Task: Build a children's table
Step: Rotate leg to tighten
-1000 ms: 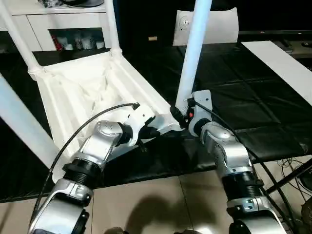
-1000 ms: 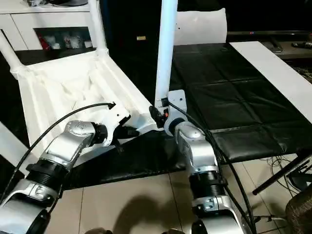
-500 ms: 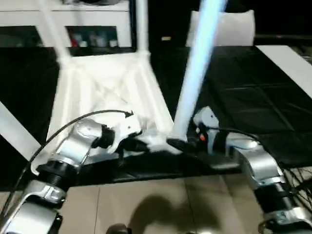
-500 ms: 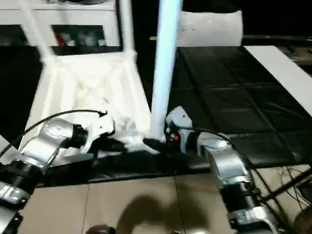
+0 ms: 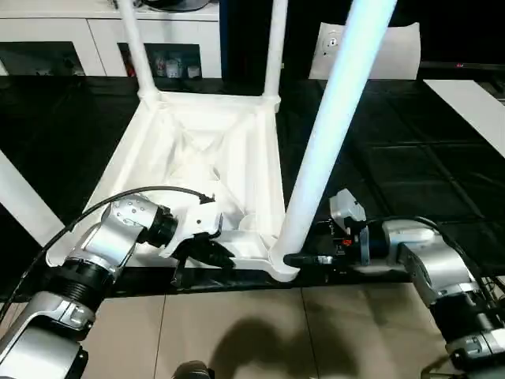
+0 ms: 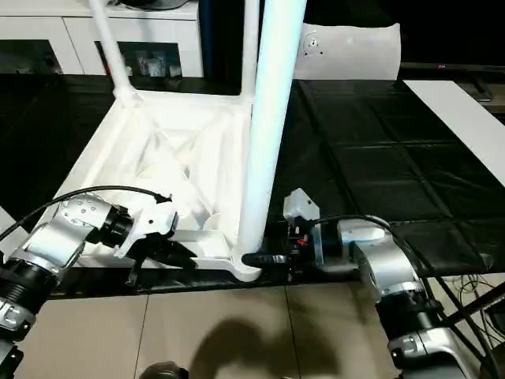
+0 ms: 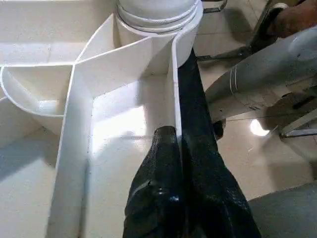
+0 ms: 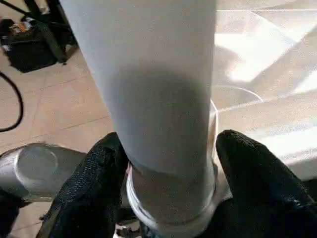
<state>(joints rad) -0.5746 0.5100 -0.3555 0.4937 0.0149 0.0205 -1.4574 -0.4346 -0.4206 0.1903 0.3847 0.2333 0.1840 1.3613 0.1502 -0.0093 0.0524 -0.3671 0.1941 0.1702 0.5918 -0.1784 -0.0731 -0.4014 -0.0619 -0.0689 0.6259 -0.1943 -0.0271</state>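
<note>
The children's table lies upside down on the black mat, with the ribbed underside of its tabletop (image 5: pixel 197 142) facing up. Legs stand in the corner sockets: far left (image 5: pixel 134 47), far right (image 5: pixel 274 47), near left (image 5: pixel 20 197) and near right (image 5: pixel 331 118). My left gripper (image 5: pixel 217 254) is shut on the tabletop's near rim wall (image 7: pixel 173 89), one finger on each side of it. My right gripper (image 5: pixel 301 259) comes in from the right at the near right socket. Its fingers (image 8: pixel 99 173) clasp the foot of that leg (image 8: pixel 163 74) just above the socket collar.
A flat white sheet with a small round mark (image 5: pixel 367 51) leans at the back. A long white board (image 5: pixel 473 103) lies at the right on the black mat (image 5: pixel 394 158). White cupboards (image 5: pixel 63 35) stand behind. The mat's near edge drops to tiled floor (image 5: pixel 260 332).
The camera has shifted, so the whole scene sits differently. My right gripper is still at the foot of the near right leg, now reaching in from the right. The left gripper still holds the rim.
</note>
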